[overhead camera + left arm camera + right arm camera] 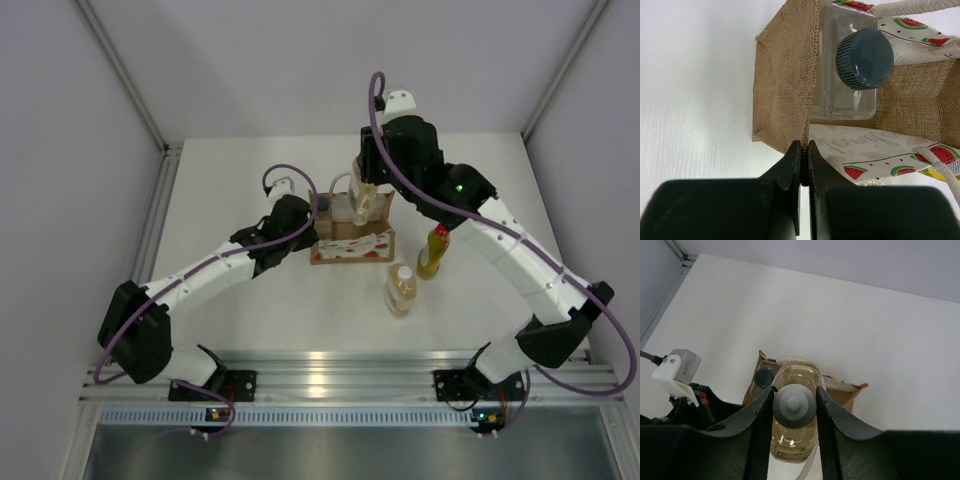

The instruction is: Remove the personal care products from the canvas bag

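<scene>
The canvas bag (350, 243) stands mid-table, its white watermelon-print panel facing the near edge. My left gripper (314, 226) is shut on the bag's left burlap edge (785, 85), pinched between the fingertips (796, 152). A squarish clear bottle with a dark cap (864, 58) stands inside the bag. My right gripper (795, 389) is shut on the white cap of a clear bottle of yellow liquid (794, 440) and holds it upright over the bag's open top (364, 207). The yellow bottle with the red cap (433, 252) and another clear yellow-liquid bottle (400, 290) stand on the table to the right of the bag.
The table (230, 170) is white, with grey walls left, right and behind. An aluminium rail (340, 375) runs along the near edge. The two standing bottles are just left of my right arm. The bag's rope handles (940, 167) hang loose.
</scene>
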Motion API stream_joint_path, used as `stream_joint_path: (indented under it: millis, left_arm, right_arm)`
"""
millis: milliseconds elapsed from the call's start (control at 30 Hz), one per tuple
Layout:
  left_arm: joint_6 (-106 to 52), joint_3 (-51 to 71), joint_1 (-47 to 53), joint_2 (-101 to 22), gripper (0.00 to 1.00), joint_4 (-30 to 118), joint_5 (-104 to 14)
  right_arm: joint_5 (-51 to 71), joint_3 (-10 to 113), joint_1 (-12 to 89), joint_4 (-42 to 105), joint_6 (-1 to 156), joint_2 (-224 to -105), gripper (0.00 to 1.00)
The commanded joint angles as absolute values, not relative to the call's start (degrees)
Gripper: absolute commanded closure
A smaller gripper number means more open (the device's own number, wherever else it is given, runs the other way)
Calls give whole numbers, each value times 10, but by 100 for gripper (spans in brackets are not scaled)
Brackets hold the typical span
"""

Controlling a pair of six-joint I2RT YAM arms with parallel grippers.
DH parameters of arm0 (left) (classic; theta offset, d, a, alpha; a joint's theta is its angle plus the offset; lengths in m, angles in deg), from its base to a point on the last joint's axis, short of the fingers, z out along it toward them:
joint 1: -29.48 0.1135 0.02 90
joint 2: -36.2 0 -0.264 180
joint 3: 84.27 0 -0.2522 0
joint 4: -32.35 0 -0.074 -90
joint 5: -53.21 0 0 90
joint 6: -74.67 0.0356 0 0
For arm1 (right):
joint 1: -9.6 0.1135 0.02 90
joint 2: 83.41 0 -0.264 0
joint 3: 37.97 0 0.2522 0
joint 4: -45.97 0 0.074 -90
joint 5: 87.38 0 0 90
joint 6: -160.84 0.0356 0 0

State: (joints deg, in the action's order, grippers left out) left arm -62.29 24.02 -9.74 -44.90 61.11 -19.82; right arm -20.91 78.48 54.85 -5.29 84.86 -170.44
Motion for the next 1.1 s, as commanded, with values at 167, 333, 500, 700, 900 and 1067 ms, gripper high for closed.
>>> stream_joint_path:
  millis: [167,333,500,700,900,1067]
  left_arm:
    - [-624,238,-102,-417,100,601,-206]
    - [-624,238,-102,-411,100,600,-206]
    - [-627,238,-102,-411,100,601,-211]
    - [-627,238,-102,-411,100,600,-208]
    - [-627,235,-102,-415,100,601,-212]
    - [-627,234,-102,-417,100,600,-212]
  right_arm:
    - [-233,846,556,-51,813,-1570,100]
    - [-247,763,556,-60,809,-1492,100]
    - [-262,677,556,-68,807,-1420,100]
    - [-268,586,555,-80,810,-1344,100]
    - [-293,485,555,-80,822,-1275,100]
    - [-310,415,555,-80,845,-1227,100]
